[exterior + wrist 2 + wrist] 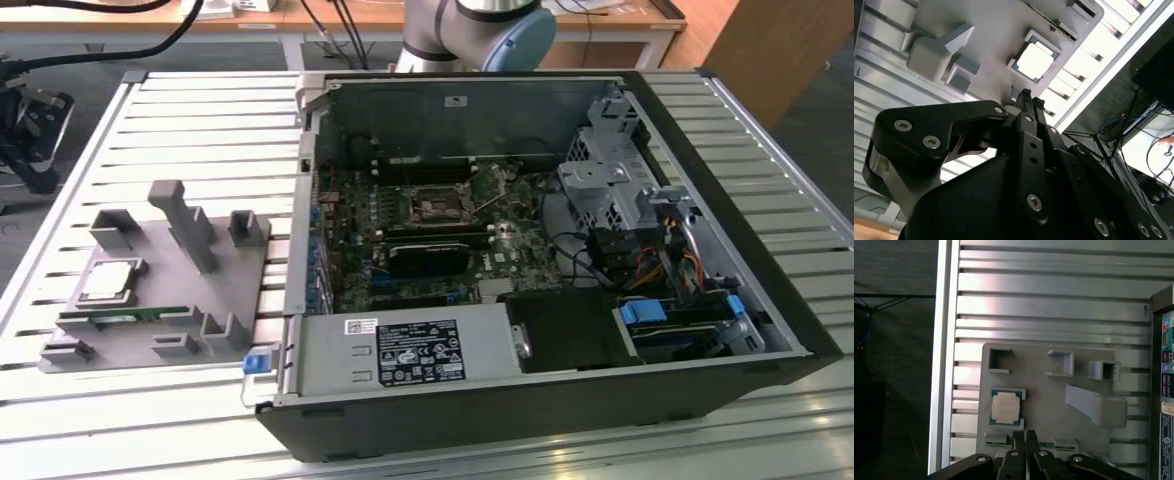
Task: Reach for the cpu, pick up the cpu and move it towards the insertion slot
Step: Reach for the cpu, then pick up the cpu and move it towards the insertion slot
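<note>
Cpu (110,280): lay flat, silvery face up, in a recess of the grey tray (127,345), at 9 o'clock from the computer case (534,410) in the exterior view. Gripper (1025,433): fingers pressed together, holding nothing, high above the cpu, not touching. Insertion slot (438,205): inside the case. Power-supply label (420,352): printed, not read. Slatted table (200,110): bare slats ringed the tray.
</note>
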### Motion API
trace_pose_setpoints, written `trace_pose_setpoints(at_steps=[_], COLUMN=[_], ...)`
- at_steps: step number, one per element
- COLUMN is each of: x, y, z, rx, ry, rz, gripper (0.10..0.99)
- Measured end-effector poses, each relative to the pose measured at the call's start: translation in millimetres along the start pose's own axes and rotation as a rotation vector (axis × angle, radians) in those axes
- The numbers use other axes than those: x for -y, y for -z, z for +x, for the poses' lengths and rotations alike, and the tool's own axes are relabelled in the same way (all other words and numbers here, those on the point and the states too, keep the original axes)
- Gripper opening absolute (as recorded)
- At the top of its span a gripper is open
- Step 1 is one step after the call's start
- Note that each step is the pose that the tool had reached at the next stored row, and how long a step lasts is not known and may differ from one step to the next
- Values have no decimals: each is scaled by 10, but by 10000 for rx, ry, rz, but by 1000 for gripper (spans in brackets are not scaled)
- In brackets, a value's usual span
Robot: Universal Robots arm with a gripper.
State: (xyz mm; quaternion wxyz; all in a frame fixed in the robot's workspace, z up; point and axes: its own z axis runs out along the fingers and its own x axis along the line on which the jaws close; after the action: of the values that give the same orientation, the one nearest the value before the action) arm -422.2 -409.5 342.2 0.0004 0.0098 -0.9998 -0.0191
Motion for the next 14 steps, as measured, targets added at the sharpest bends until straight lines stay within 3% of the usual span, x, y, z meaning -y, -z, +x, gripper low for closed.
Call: trace_pose_setpoints(at_steps=[3,4,5,6,11,14], x=[22,28,33,37,61,71], y=[-53,-70,-88,-106,-197,-251], z=[14,17,19,20,31,36], rx=[0,-2,-2,0,-2,0], ry=[0,0,0,0,0,0], rz=[0,1,0,0,1,0], gripper=[231,231,353,353,584,643])
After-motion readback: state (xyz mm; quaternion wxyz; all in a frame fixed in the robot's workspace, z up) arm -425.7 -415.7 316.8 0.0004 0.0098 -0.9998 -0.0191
